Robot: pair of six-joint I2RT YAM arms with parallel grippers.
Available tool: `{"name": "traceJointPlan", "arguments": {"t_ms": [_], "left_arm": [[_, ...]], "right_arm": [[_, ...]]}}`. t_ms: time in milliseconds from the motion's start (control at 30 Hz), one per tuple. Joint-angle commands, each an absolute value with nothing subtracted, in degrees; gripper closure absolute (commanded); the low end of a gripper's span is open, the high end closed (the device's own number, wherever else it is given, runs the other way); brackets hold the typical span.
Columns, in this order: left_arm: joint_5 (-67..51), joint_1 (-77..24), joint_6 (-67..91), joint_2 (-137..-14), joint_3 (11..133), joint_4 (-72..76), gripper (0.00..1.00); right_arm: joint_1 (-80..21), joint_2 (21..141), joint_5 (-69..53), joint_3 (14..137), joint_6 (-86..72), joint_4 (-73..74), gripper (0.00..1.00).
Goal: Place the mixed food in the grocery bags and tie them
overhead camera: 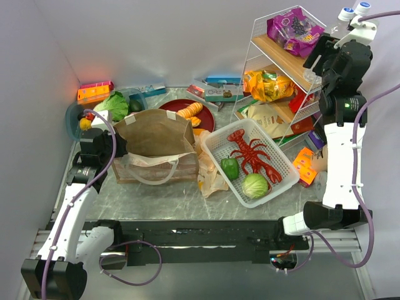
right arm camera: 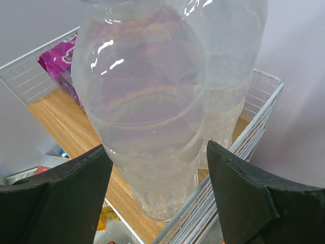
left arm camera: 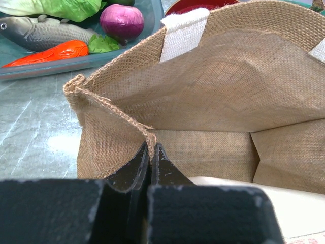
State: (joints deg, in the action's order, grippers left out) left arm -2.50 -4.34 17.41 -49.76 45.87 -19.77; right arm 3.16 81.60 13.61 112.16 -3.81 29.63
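**Left hand pinches the bag's rim while the right hand straddles a bottle on the rack**

Seen from above, a grey counter (overhead camera: 169,194) is crowded with groceries. A brown bag (overhead camera: 156,134) with beige loop handles stands open at left centre. The left hand (overhead camera: 115,142) is at the bag's left edge. Its wrist view shows the fingers pressed together on the woven rim, pinching it, with the bag's interior beyond them. Leafy lettuce (overhead camera: 112,105) lies in a tray at the far left.

A white wire rack (overhead camera: 253,37) stands at the far right. The right hand (overhead camera: 315,57) is raised to its top shelf. In its wrist view the fingers are spread wide on either side of a clear bottle (right arm camera: 142,86). Whether they touch it cannot be told. A second bottle (right arm camera: 228,76) stands just behind the first. A purple snack packet (overhead camera: 294,28) lies on the same wooden shelf, and an orange packet (overhead camera: 267,86) lies on the shelf below.

Between bag and rack sits a white slotted basket (overhead camera: 212,147). It holds a red lobster (overhead camera: 250,156), a dark-green bell pepper (overhead camera: 230,167) and a pale-green cabbage (overhead camera: 255,185). A crumpled tan plastic bag (overhead camera: 209,175) lies just beside the basket's left side.
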Motion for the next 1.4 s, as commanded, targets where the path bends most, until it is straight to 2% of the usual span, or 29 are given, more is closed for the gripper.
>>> {"name": "traceJointPlan", "arguments": {"t_ms": [0,167,233,400,567,700,867,1233,1367], "left_arm": [[-5.19,-4.92,17.23,-50.36,45.00,-19.07,0.99],[-5.10,-4.92,17.14,-50.45,45.09,-19.07,0.99],[-5.27,-4.92,17.14,-50.54,45.00,-19.07,0.99],[-5.36,-4.92,17.14,-50.54,45.09,-18.99,0.99],[-5.54,-4.92,17.14,-50.71,45.09,-18.99,0.99],[-5.63,-4.92,17.14,-50.62,45.00,-19.07,0.99],[-5.36,-4.92,17.05,-50.71,45.09,-19.16,0.99],[-4.31,-4.92,16.96,-51.06,45.09,-19.34,0.99],[-4.48,-4.92,16.96,-51.33,45.26,-19.51,0.99]], "right_arm": [[3.52,80.60,15.12,111.62,-4.48,25.32,0.28],[3.52,79.19,14.06,109.43,-4.22,23.38,0.46],[3.52,78.31,13.80,108.81,-3.96,22.33,0.57],[3.52,75.42,12.31,105.47,-3.25,18.20,0.71],[3.43,74.35,9.06,105.20,-2.81,14.68,0.74],[3.34,75.76,6.95,109.07,-2.29,15.38,0.84],[2.73,74.45,5.36,108.81,-1.58,11.71,0.92],[-1.49,76.73,5.62,115.39,2.64,9.67,0.95],[-4.65,75.25,5.01,113.74,4.04,7.92,0.99]]}}
